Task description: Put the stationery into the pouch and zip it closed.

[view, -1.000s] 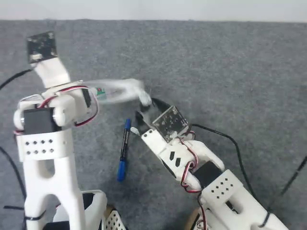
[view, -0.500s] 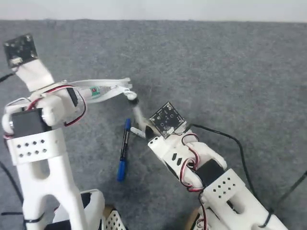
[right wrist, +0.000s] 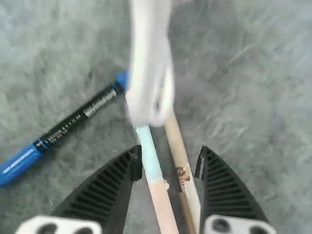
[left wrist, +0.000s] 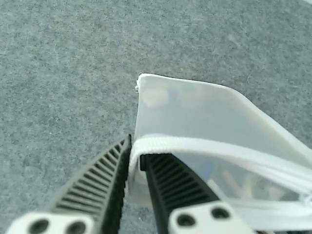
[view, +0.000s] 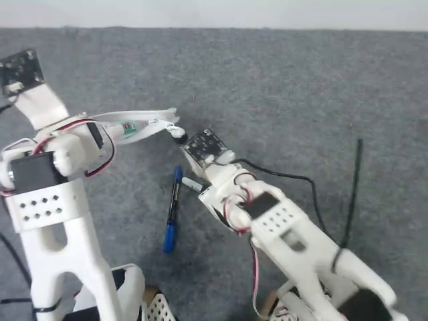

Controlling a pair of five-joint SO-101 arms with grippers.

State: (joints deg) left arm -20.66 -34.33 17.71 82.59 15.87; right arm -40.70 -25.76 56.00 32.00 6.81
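A translucent white pouch (view: 144, 126) hangs above the grey carpet, and my left gripper (left wrist: 135, 161) is shut on the pouch's (left wrist: 204, 122) zipper edge. Something green and red shows through its side. My right gripper (right wrist: 168, 165) is open just below the pouch's end (right wrist: 148, 73), one jaw on either side of two pencils, a pale blue one (right wrist: 148, 151) and a tan one (right wrist: 178, 146). From above, that gripper (view: 182, 142) sits at the pouch's tip. A blue pen (view: 172, 208) lies on the carpet beside it, apart from the jaws (right wrist: 73, 122).
A black cable (view: 351, 194) runs over the carpet to the right of the right arm. The left arm's white base (view: 60, 234) stands at the near left. Bare carpet (view: 301, 87) stretches across the far side and right.
My right arm has come down, bringing its gripper under the pouch's tip and over the pencils. The left arm drew the pouch slightly leftward. The blue pen stayed put.
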